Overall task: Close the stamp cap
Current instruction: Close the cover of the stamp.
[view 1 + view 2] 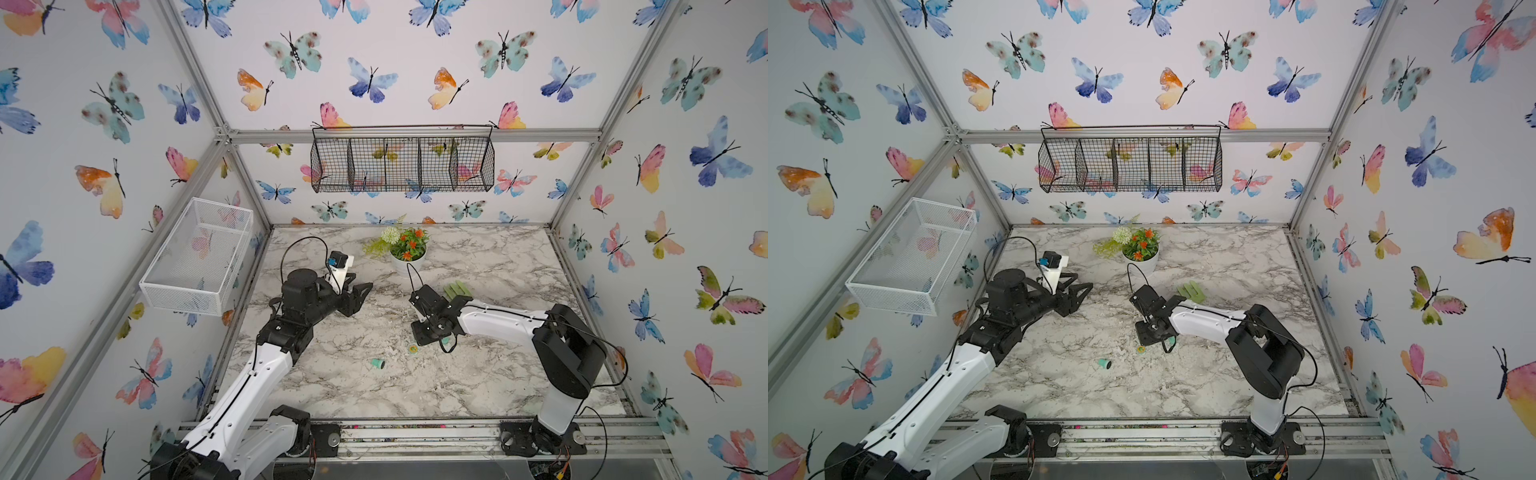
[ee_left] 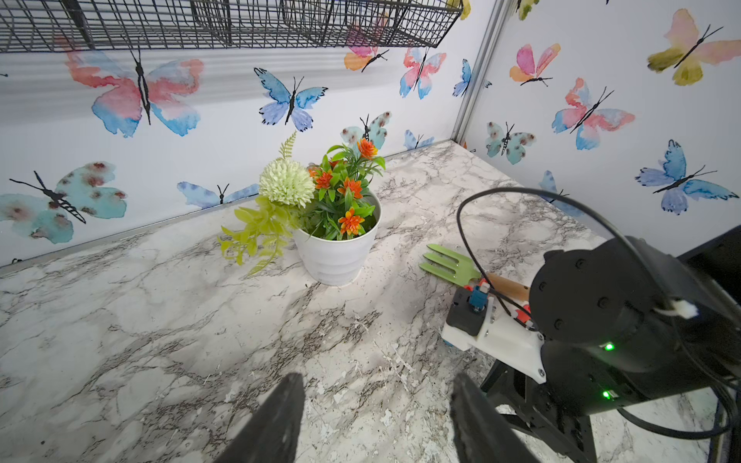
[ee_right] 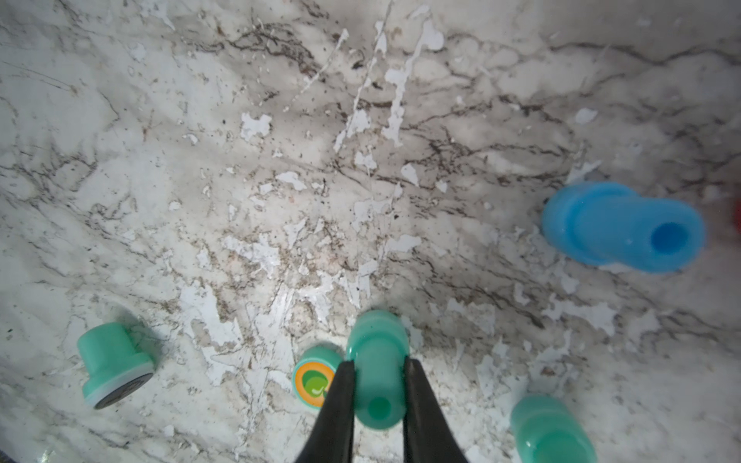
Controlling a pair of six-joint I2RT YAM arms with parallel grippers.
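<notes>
My right gripper (image 3: 379, 362) is shut on a teal stamp piece (image 3: 377, 385) with a round hollow at its near end, held just above the marble table (image 1: 374, 395). Right beside it a round teal stamp (image 3: 314, 381) stands with an orange and green sticker facing up; it also shows in both top views (image 1: 412, 349) (image 1: 1141, 350). Another teal stamp (image 3: 114, 368) (image 1: 377, 364) lies on its side, showing its dark face. My left gripper (image 2: 377, 379) (image 1: 361, 291) is open over the table's left rear, with nothing between its fingers.
A blue stamp piece (image 3: 621, 226) and a second loose teal piece (image 3: 551, 431) lie near the right gripper. A white flower pot (image 1: 407, 259) and a green garden fork (image 1: 457, 289) sit behind it. A white mesh basket (image 1: 199, 257) and a black wire basket (image 1: 403, 164) hang on the walls.
</notes>
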